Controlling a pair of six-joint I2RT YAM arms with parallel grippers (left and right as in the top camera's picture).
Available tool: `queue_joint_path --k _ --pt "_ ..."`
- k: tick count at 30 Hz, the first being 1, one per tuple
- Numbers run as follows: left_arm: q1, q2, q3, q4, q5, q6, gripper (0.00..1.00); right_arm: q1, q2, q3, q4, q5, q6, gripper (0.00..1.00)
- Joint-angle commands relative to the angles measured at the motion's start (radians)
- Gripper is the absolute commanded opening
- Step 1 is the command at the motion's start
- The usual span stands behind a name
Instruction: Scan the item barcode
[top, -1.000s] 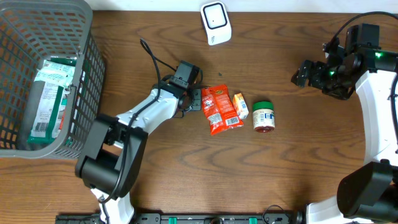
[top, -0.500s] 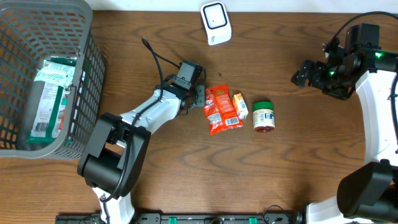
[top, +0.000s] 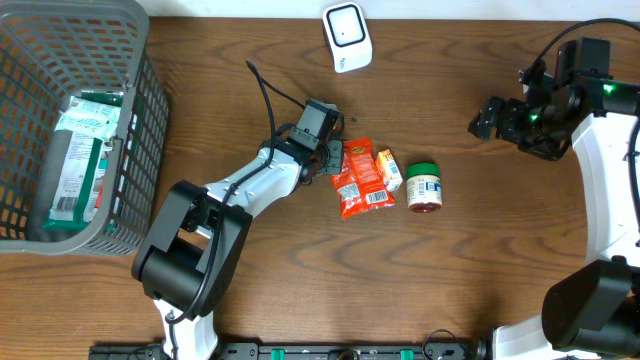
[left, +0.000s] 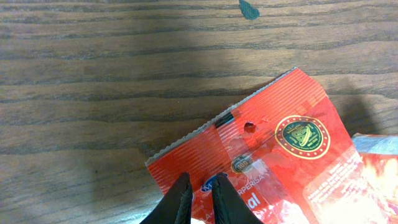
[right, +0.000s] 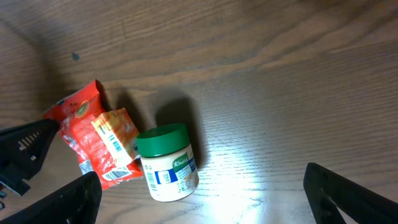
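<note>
A red packet (top: 360, 180) lies flat on the wooden table (top: 480, 260), on the robot's side of the white scanner (top: 347, 36) and near it, with its printed front face up. We see the left gripper (left: 201, 188) at the packet's corner that lies toward the scanner's left. Its two black fingers (left: 180, 202) are drawn in to a thin slit over the packet's printed face, and as far as we can tell from the left wrist view they are clear of its serrated edge. A small orange box (top: 387, 170) rests against the packet's far side, a little to the scanner's right, and its barcode faces up in the right wrist view. Just beyond it a jar (top: 424, 187) with a green lid lies on its side, farther to the scanner's right and apart from the box. The right gripper (top: 483, 118) hangs well to the scanner's right, above bare wood. Its fingers are spread as wide as we see them go and have hold of nothing. Far to the scanner's left stands a grey mesh basket (top: 140, 150) with green and white packs (top: 75, 160) lying in the bottom of it.
</note>
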Motion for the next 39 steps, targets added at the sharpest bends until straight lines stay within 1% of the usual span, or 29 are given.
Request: queue_joint_path --k 1,3,8,10,13,15,30,39 --pt "0.000 0.015 0.000 0.000 -0.009 0.071 0.15 -0.011 -0.010 -0.001 -0.002 -0.008 -0.003 0.99" --pt "0.010 -0.001 0.005 -0.009 -0.044 0.106 0.15 -0.011 -0.010 -0.001 -0.002 -0.008 -0.003 0.99" --pt "0.038 -0.076 0.010 -0.046 -0.054 0.079 0.15 -0.011 -0.010 -0.001 -0.002 -0.008 -0.003 0.99" --pt "0.042 -0.091 0.010 -0.066 -0.054 0.046 0.15 -0.011 -0.010 -0.001 -0.001 -0.008 -0.003 0.99" --pt "0.042 -0.086 0.010 -0.110 -0.053 -0.061 0.15 -0.011 -0.010 -0.001 -0.002 -0.008 -0.003 0.99" --pt "0.036 -0.077 0.008 -0.140 -0.053 -0.094 0.15 -0.011 -0.010 -0.001 -0.001 -0.008 -0.003 0.99" --pt "-0.002 -0.005 -0.016 -0.148 -0.042 -0.127 0.15 -0.011 -0.010 -0.001 -0.002 -0.008 -0.003 0.99" --pt "-0.002 -0.004 -0.016 -0.104 -0.042 -0.127 0.15 -0.011 -0.010 -0.001 -0.002 -0.008 -0.003 0.99"
